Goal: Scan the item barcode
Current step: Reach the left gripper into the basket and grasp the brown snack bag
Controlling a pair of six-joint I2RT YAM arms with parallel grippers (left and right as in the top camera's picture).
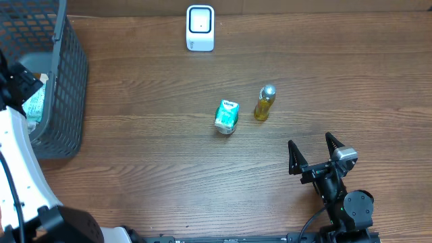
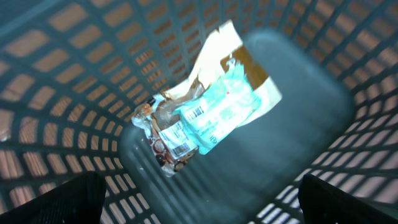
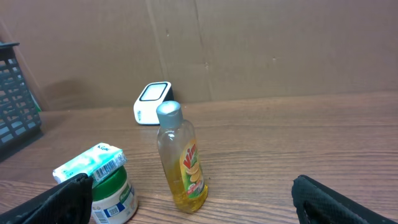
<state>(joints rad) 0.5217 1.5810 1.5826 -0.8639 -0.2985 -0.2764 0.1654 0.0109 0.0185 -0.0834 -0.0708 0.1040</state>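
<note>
My right gripper (image 1: 311, 143) stood wide open and empty. The yellow bottle (image 1: 264, 103) was upright ahead of it, slightly to the left, with the teal-topped tub (image 1: 227, 116) just beside the bottle, farther left, and the white scanner (image 1: 200, 28) well beyond both. My left gripper (image 2: 199, 186) hung spread wide over the basket (image 2: 56, 112), with the wrapped packets (image 2: 211, 118) on its floor below, untouched.

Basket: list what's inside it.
Three packets lie in the basket: a teal packet on top, a clear wrapper with a barcode label against it, and a white-and-brown pack beneath. The teal packet covers much of that lower pack.
</note>
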